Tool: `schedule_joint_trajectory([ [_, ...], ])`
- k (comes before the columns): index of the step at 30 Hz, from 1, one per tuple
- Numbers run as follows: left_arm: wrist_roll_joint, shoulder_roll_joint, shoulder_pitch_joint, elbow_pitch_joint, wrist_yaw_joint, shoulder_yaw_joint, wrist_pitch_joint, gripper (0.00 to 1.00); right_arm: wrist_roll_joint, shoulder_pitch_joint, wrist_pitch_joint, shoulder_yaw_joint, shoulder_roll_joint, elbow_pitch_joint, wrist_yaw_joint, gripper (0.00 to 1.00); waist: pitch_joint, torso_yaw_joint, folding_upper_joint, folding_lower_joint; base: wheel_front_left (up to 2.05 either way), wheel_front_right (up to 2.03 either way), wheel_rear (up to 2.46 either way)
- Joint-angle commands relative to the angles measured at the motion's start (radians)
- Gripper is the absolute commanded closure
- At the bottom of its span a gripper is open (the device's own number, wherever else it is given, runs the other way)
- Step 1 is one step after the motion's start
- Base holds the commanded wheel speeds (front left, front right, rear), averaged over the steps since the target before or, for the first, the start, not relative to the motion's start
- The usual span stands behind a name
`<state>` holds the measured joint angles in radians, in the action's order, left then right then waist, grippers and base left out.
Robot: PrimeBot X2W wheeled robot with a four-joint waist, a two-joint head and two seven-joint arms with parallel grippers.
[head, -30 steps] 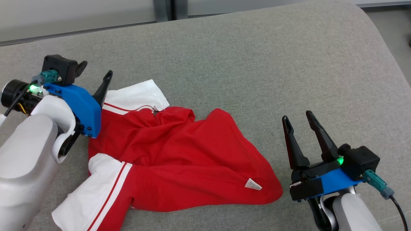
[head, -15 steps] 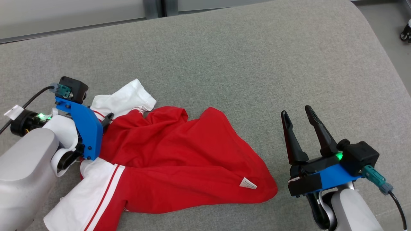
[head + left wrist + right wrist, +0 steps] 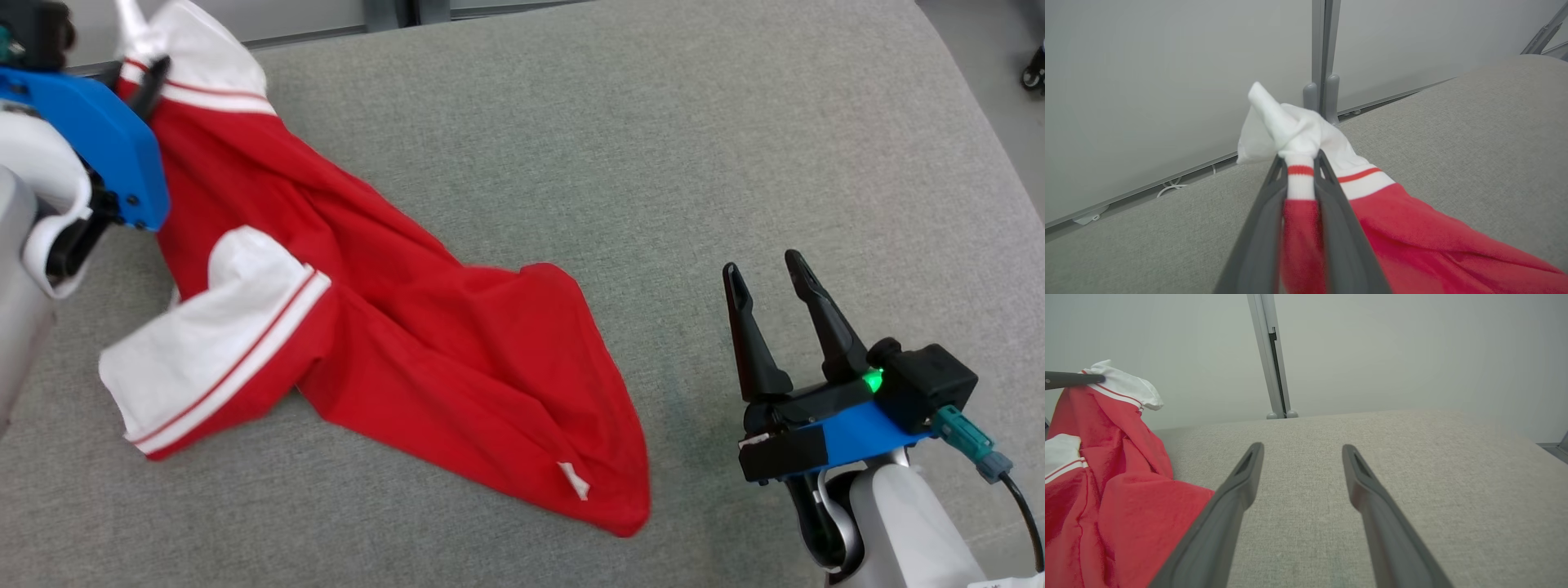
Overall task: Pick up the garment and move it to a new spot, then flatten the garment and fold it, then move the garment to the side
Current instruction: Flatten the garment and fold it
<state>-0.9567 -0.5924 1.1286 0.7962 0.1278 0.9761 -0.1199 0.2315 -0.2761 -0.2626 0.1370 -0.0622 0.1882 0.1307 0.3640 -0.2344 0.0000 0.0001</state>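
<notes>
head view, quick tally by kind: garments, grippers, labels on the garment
garment: 1
grippers: 2 (left gripper shut on the garment's white sleeve, right gripper open)
white label: 1
total: 4

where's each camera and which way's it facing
Head view: on the head, looking down at the red shirt on the cushion; left hand top left, right hand lower right.
Left wrist view: along its fingers, shut on the white sleeve, toward the wall.
Right wrist view: along its open fingers, across the cushion.
Wrist views share the wall post.
</notes>
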Motion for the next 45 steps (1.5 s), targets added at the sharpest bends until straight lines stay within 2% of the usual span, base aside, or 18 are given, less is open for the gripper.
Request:
schedule_joint_trajectory([
  [1,0.009,0.004,0.02,0.017,-0.005,-0.007,0.015,1.0,0.001,-0.015,-0.004,-0.003,-0.001,-0.003,0.0,0.0,0.003,-0.004,0.0,-0.0001,0.0,0.0,0.0],
  [6,0.068,0.026,0.048,0.101,-0.029,0.008,0.121,0.98,0.005,-0.013,-0.004,-0.006,0.005,0.002,0.0,0.0,0.014,-0.015,0.0,-0.0001,0.0,0.0,0.0],
  [7,0.071,0.033,0.043,0.117,-0.028,0.015,0.134,0.05,0.006,-0.008,-0.004,-0.006,0.006,0.004,0.0,0.0,0.015,-0.014,0.0,-0.0001,0.0,0.0,0.0],
  [8,0.071,0.042,0.033,0.134,-0.026,0.018,0.145,0.0,0.006,-0.003,-0.004,-0.007,0.007,0.005,0.0,0.0,0.016,-0.012,0.0,-0.0001,0.0,0.0,0.0],
  [16,0.057,0.088,-0.006,0.173,-0.003,0.04,0.209,0.0,-0.004,0.023,-0.004,-0.025,0.009,0.018,0.0,0.0,-0.018,0.036,0.0,-0.0001,0.0,0.0,0.0],
  [20,-0.004,0.088,-0.064,0.1,0.004,0.078,0.118,0.0,-0.005,0.034,-0.004,-0.022,0.009,0.027,0.0,0.0,-0.047,0.06,0.0,-0.0001,0.0,0.0,0.0],
  [25,-0.086,0.013,-0.125,-0.053,0.002,0.143,0.003,0.0,-0.005,0.052,-0.004,-0.028,0.009,0.032,0.0,0.0,-0.075,0.092,0.0,-0.0001,0.0,0.0,0.0],
  [31,-0.14,-0.054,-0.186,-0.14,0.002,0.189,-0.084,0.0,0.001,0.049,-0.004,-0.022,0.008,0.038,0.0,0.0,-0.08,0.111,0.0,-0.0001,0.0,0.0,0.0],
  [42,-0.158,-0.03,-0.281,-0.118,0.002,0.236,-0.127,0.02,0.01,0.041,-0.004,-0.006,0.009,0.045,0.0,0.0,-0.073,0.098,0.0,-0.0001,0.0,0.0,0.0],
  [43,-0.154,-0.027,-0.283,-0.116,0.002,0.239,-0.122,0.78,0.009,0.044,-0.004,-0.008,0.009,0.046,0.0,0.0,-0.076,0.098,0.0,-0.0001,0.0,0.0,0.0],
  [44,-0.138,-0.026,-0.28,-0.117,0.002,0.242,-0.106,1.0,0.008,0.048,-0.004,-0.01,0.008,0.046,0.0,0.0,-0.081,0.1,0.0,-0.0001,0.0,0.0,0.0],
  [45,-0.131,-0.027,-0.278,-0.117,-0.001,0.242,-0.088,1.0,0.006,0.053,-0.004,-0.012,0.007,0.047,0.0,0.0,-0.085,0.101,0.0,-0.0001,0.0,0.0,0.0],
])
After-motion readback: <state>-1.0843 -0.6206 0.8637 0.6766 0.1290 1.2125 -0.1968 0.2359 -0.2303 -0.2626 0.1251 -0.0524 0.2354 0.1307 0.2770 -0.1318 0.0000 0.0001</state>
